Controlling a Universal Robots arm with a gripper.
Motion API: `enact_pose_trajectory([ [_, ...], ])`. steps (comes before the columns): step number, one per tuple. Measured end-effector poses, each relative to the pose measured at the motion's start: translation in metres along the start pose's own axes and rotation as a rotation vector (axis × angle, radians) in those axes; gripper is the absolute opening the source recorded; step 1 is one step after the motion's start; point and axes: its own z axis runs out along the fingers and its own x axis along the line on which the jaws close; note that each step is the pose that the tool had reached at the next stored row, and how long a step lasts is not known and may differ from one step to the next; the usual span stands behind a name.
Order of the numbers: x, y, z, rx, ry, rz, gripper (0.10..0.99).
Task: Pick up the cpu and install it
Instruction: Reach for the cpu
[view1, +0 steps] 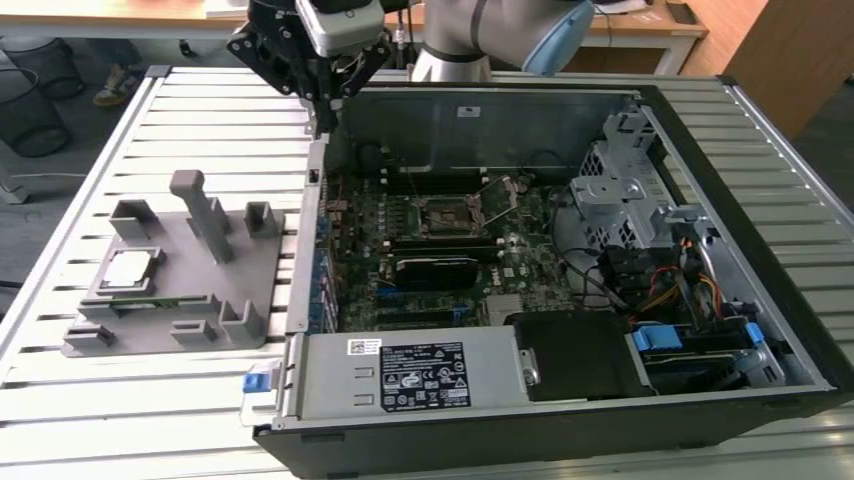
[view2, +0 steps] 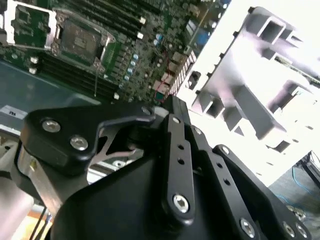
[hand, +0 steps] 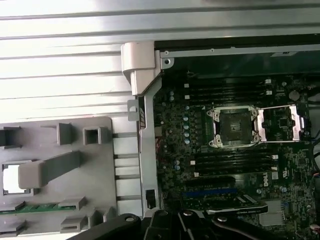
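A robot gripper (view1: 324, 100) hangs over the far edge of an open computer case (view1: 561, 440) (it is shut, with nothing in it); the cpu (view1: 130, 270) lies flat in a grey holder (view1: 200, 300) beside the case, likely laid out for pickup; the socket (view1: 451, 215) sits uncovered, seemingly ready to receive it.

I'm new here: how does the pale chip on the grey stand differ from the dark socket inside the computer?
The cpu is silver-white; the socket is dark. The cpu lies on the grey fixture outside the case; the socket sits on the motherboard inside it. Both are square.
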Motion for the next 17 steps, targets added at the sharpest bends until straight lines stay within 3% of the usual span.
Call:
enact_pose_trajectory([
  [8, 0.0078, -0.0006, 0.0000, 0.000, 0.0002, 0.000, 0.106],
  [17, 0.0222, -0.0017, -0.0002, 0.000, 0.0002, 0.000, 0.106],
])
